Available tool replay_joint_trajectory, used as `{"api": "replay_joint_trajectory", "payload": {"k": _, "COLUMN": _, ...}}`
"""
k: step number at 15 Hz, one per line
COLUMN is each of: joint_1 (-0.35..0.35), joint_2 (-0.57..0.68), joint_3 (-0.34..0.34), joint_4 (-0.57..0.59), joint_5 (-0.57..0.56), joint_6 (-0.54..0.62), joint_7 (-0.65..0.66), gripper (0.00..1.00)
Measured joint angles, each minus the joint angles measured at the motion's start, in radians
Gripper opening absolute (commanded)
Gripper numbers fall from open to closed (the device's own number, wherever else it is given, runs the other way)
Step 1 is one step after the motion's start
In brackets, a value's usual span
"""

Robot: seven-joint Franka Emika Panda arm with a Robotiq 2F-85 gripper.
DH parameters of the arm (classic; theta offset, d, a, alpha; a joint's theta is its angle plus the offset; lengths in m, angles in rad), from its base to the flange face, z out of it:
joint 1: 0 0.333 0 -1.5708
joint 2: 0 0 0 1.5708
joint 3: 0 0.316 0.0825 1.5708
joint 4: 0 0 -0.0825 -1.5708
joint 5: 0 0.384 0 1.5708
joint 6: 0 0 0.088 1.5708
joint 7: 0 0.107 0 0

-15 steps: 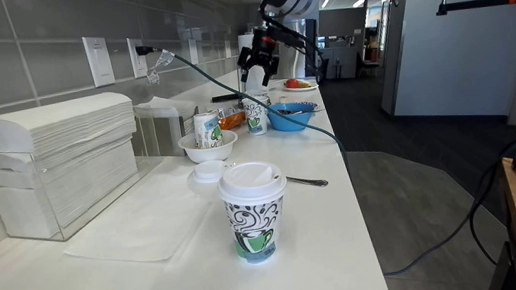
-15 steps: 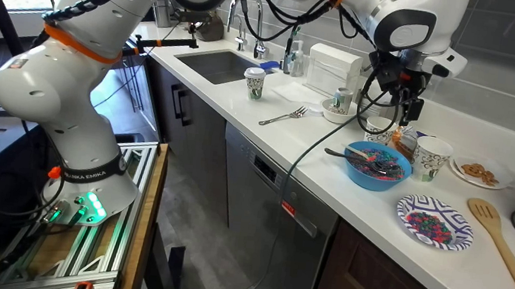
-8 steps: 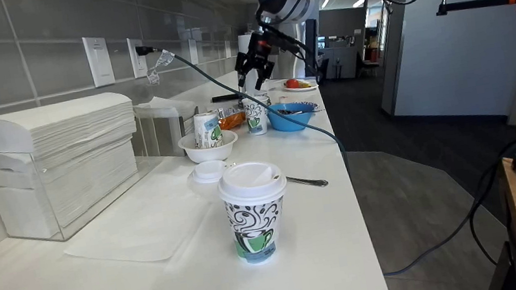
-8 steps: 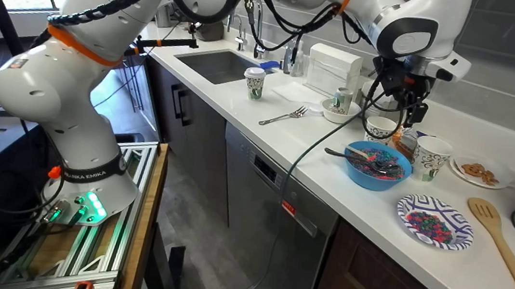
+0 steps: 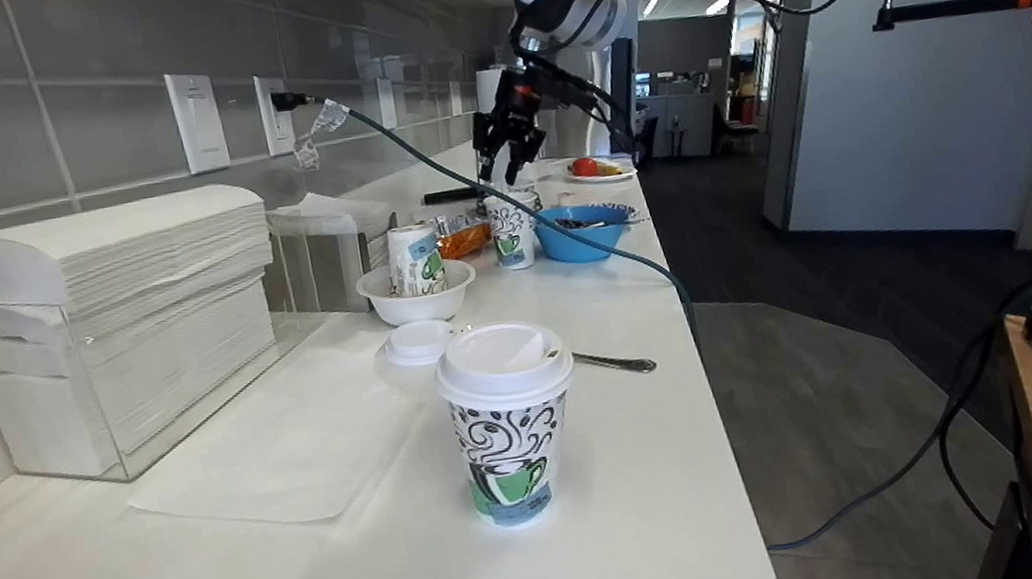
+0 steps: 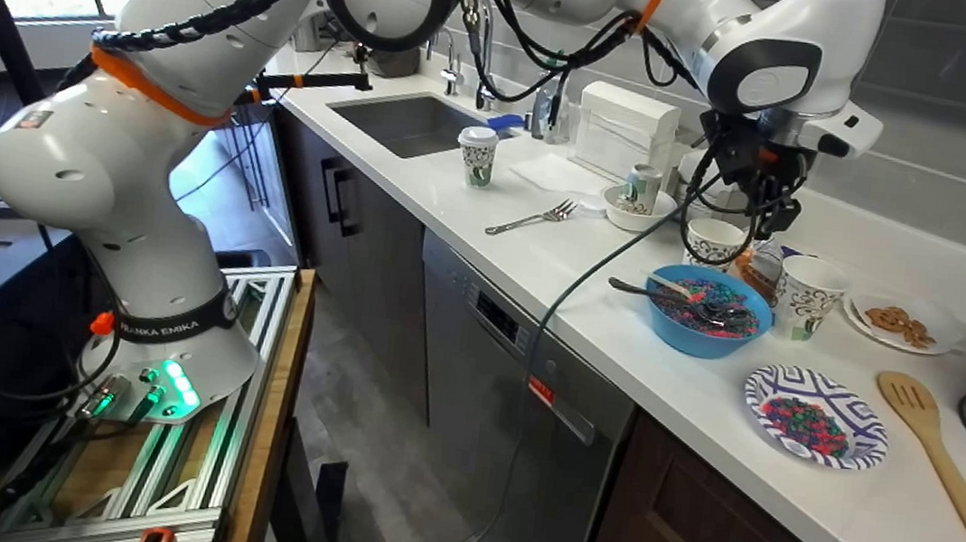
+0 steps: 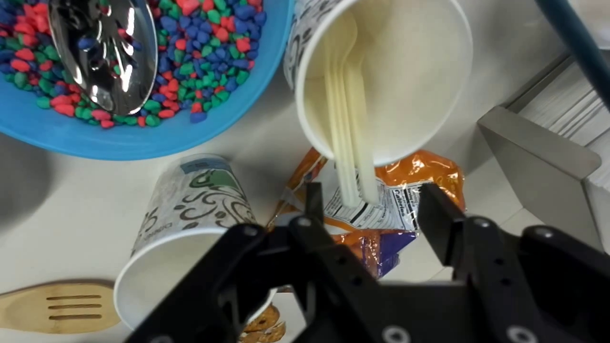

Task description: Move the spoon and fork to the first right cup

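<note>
"Gripper (image 7: 372, 202) first: wide or narrow?"

"Wide. Its fingers (image 7: 314, 209) stand well apart, and in the wrist view two pale utensils (image 7: 348, 143) show their handle ends in the gap, clear of both sides."

"And the rest of those utensils?"

"Leaning in a patterned paper cup (image 7: 419, 71), heads down inside, handles over its near rim. The heads are too faint for me to tell spoon from fork."

"What lies around that cup?"

"To the left, a blue bowl (image 7: 143, 143) of coloured pebbles (image 7: 205, 62) with a shiny spoon (image 7: 105, 62) resting in it. Near left, a second cup (image 7: 195, 205), partly hidden by the gripper. Just beneath the handle ends, an orange snack bag (image 7: 429, 164)."

"And from outside?"

"In an exterior view the gripper hangs over the far side of the counter (image 6: 705, 396). Both cups stand upright, the second to the right of the first. A steel fork (image 6: 558, 212) lies well to the left, and farther left is a lidded cup (image 6: 477, 161). At the near right are a patterned plate (image 6: 824, 390) holding more coloured pebbles and a slotted wooden spatula (image 6: 959, 484)."
</note>
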State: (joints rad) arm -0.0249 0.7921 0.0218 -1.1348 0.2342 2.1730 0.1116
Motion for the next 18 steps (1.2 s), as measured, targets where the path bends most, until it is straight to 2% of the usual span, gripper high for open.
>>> {"api": "replay_joint_trajectory", "payload": {"k": 2, "joint_1": 0.0, "joint_2": 0.004, "joint_3": 0.0, "joint_4": 0.003, "joint_5": -0.001, "joint_6": -0.001, "joint_7": 0.0, "gripper": 0.39}}
{"api": "replay_joint_trajectory", "payload": {"k": 3, "joint_1": 0.0, "joint_2": 0.005, "joint_3": 0.0, "joint_4": 0.004, "joint_5": -0.001, "joint_6": -0.001, "joint_7": 0.0, "gripper": 0.34}}
{"api": "replay_joint_trajectory", "payload": {"k": 4, "joint_1": 0.0, "joint_2": 0.006, "joint_3": 0.0, "joint_4": 0.004, "joint_5": -0.002, "joint_6": -0.002, "joint_7": 0.0, "gripper": 0.34}}
{"api": "replay_joint_trajectory", "payload": {"k": 6, "joint_1": 0.0, "joint_2": 0.007, "joint_3": 0.0, "joint_4": 0.004, "joint_5": -0.002, "joint_6": -0.005, "joint_7": 0.0, "gripper": 0.19}}
{"api": "replay_joint_trajectory", "payload": {"k": 7, "joint_1": 0.0, "joint_2": 0.007, "joint_3": 0.0, "joint_4": 0.004, "joint_5": -0.003, "joint_6": -0.007, "joint_7": 0.0, "gripper": 0.17}}
{"api": "replay_joint_trajectory", "payload": {"k": 9, "joint_1": 0.001, "joint_2": 0.007, "joint_3": 0.0, "joint_4": 0.004, "joint_5": -0.003, "joint_6": -0.01, "joint_7": 0.0, "gripper": 0.0}}
{"api": "replay_joint_trajectory", "payload": {"k": 11, "joint_1": 0.001, "joint_2": 0.007, "joint_3": 0.0, "joint_4": 0.006, "joint_5": -0.005, "joint_6": -0.01, "joint_7": 0.0, "gripper": 0.04}}
{"api": "replay_joint_trajectory", "payload": {"k": 18, "joint_1": 0.001, "joint_2": 0.004, "joint_3": 0.002, "joint_4": 0.01, "joint_5": -0.011, "joint_6": -0.01, "joint_7": -0.005, "gripper": 0.04}}
